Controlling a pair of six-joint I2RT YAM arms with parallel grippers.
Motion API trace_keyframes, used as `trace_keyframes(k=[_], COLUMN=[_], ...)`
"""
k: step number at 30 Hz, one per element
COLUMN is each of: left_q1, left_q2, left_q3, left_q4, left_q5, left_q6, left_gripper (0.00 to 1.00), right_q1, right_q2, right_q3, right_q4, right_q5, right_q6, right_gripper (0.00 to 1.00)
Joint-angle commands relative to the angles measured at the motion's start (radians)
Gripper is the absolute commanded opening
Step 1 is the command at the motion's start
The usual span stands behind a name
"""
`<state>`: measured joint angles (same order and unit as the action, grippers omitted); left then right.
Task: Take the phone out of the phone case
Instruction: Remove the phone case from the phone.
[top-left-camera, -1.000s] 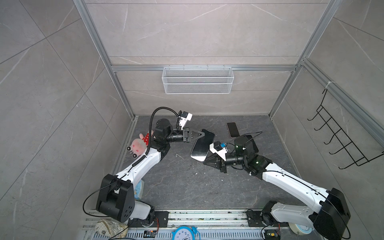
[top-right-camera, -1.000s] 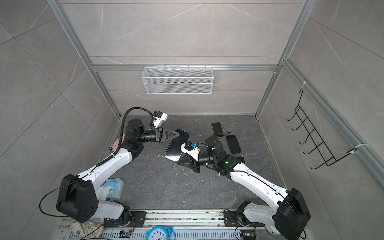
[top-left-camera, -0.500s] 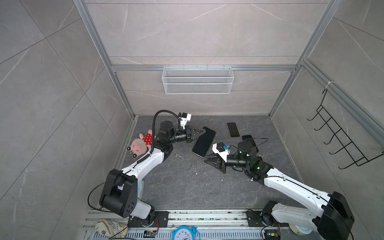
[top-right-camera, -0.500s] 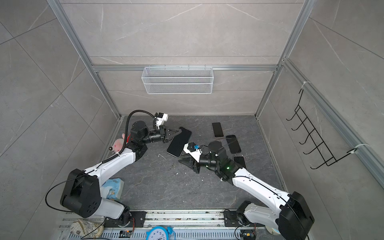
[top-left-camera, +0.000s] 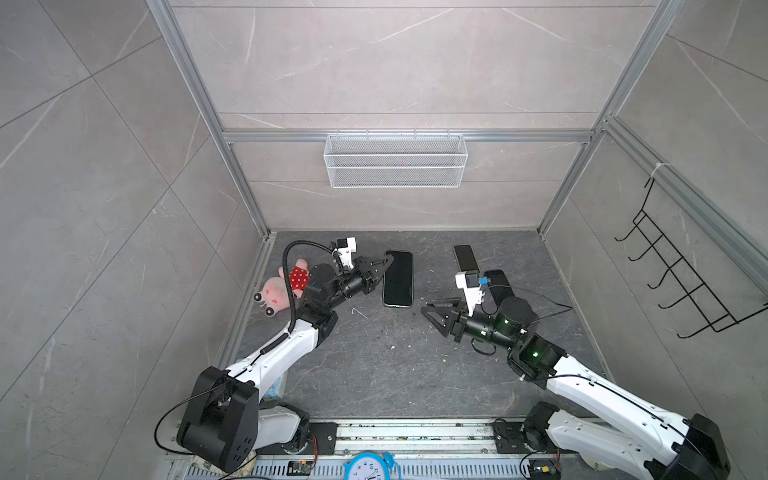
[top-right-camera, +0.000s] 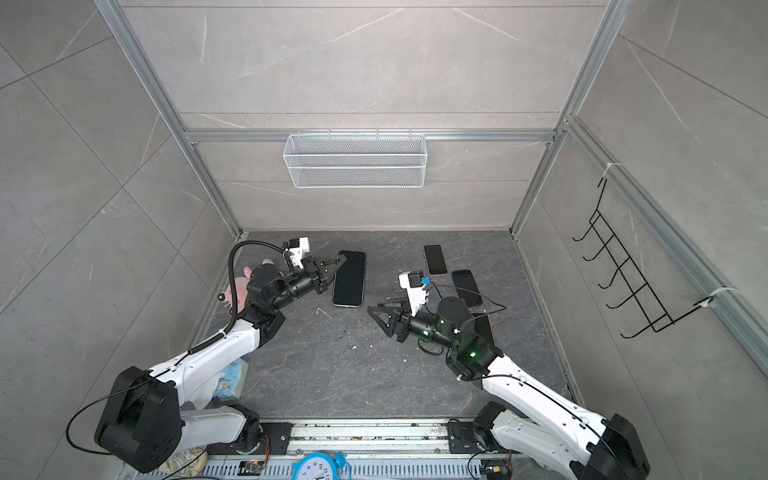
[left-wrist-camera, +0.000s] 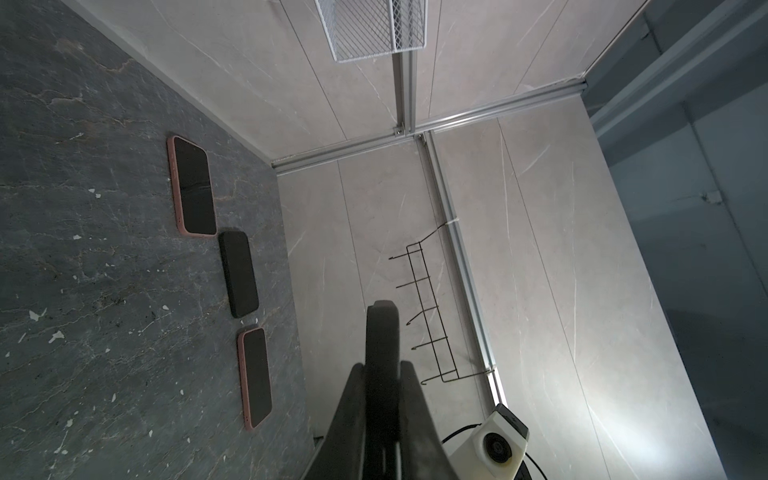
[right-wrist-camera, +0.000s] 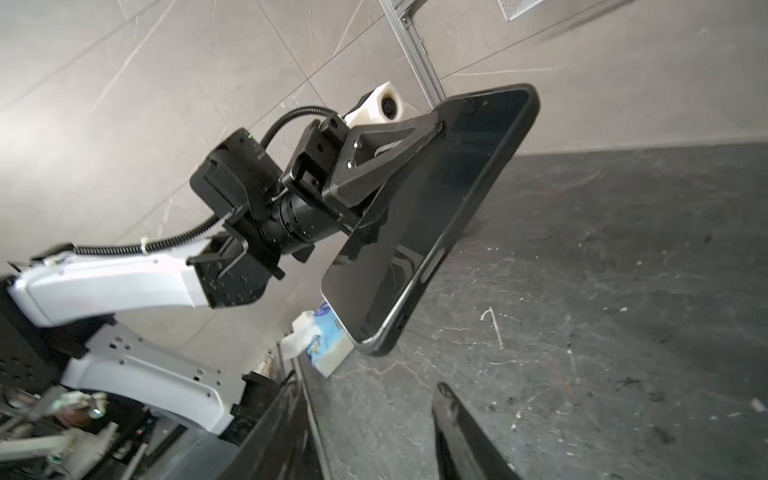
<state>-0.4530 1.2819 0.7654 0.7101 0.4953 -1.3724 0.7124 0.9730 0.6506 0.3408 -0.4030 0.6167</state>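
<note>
Phone: the phone (top-left-camera: 397, 279) hangs clear of the desk (top-left-camera: 374, 374), out from the back wall under the middle of the basket (top-left-camera: 395, 160). Its long axis points at the basket, and its screen faces up in both top views.
Case: the black case (right-wrist-camera: 478, 195) wraps the phone's rim and sits on all along the free long edge. Whether the end away from the basket has lifted out cannot be told.
Left gripper: the left gripper (top-left-camera: 386, 262) pinches the phone's long edge at the corner nearest the basket, with one finger across the screen and the other under the back.
Right gripper: the right gripper (top-left-camera: 430, 312) has its fingers spread with nothing between them. It is high over the desk, farther from the basket than the phone and toward the basket's right end. Its tips aim at the phone but stay apart from it.
Free edges: the long edge on the side of the basket's right end and the short end away from the basket are untouched, with air below them in the right wrist view.
Open room: a bare stretch of desk runs between the two grippers and on away from the basket to the arm bases.
Spare phones: the spare phones (top-right-camera: 435, 259) lie flat under the basket's right end, the right arm's wrist reaching over them.
Toy: a plush toy (top-left-camera: 276, 291) lies past the basket's left end, at the desk's side edge behind the left arm.
Tissues: a tissue pack (top-right-camera: 230, 382) sits on that same edge, farthest from the basket.
</note>
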Motion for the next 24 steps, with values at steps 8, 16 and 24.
trace_keyframes(k=[8, 16, 24], left_q1=[-0.030, -0.034, -0.034], left_q2=[-0.079, -0.090, -0.090], left_q3=[-0.009, -0.010, -0.013], left_q4=[0.130, 0.132, 0.136], left_q5=[-0.096, -0.110, -0.119], left_q6=[-0.067, -0.065, -0.068], left_gripper=[0.00, 0.00, 0.00], right_q1=[0.002, 0.002, 0.002], right_q2=[0.112, 0.117, 0.123], right_q3=[0.042, 0.014, -0.010], right_q4=[0.115, 0.147, 0.173], right_q5=[-0.029, -0.031, -0.036], right_q6=[0.228, 0.240, 0.250], right_gripper=[0.48, 0.43, 0.41])
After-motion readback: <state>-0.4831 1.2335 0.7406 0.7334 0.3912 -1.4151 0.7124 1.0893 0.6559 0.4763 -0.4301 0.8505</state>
